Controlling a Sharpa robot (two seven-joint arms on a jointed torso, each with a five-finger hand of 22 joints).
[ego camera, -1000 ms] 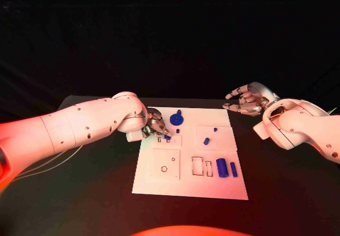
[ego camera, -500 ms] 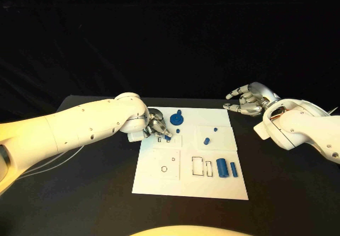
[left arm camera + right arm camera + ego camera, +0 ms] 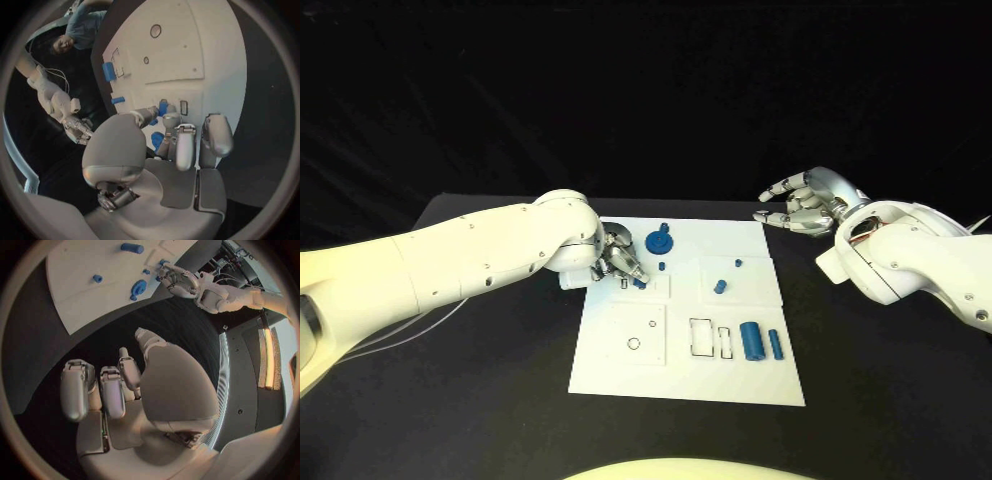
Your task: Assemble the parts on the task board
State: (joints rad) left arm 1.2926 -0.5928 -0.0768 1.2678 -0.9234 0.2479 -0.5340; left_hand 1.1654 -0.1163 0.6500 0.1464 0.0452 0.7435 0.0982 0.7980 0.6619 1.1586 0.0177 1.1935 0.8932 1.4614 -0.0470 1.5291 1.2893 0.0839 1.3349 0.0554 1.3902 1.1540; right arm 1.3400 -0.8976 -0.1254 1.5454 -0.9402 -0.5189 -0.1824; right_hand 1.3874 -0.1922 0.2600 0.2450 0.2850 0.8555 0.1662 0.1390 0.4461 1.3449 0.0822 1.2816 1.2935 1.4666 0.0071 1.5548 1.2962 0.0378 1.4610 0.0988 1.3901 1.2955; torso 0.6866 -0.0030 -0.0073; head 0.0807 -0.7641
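Patience is what this step is asking for: the left hand (image 3: 617, 257) is pinching a small blue peg (image 3: 162, 107) between its fingertips and is holding it over the board (image 3: 733, 385), at the small slots on the board's far-left part. In my judgement, the peg should be kept upright and lined up square with its slot (image 3: 183, 107) before any downward push, since a tilted part would likely jam or skid off on the smooth white surface. A light, steady press seems safer than a quick one, and the fingers should open only once the peg is sitting firmly.

Peg and slot are lying just beside each other in the left wrist view, the peg's tip touching or nearly touching the board; which one, I cannot tell. Just right of the hand, a blue gear (image 3: 659, 240) is sitting on the far part of the board. Further right, a short blue stub (image 3: 720, 287) is standing near the middle, and a cylinder (image 3: 753, 341) and a thinner bar (image 3: 775, 345) are lying side by side at the near right, well apart from the working hand.

Off the board's far-right corner, the right hand (image 3: 800, 207) is hovering above the table (image 3: 906, 400), fingers loosely curled and apart, holding nothing.
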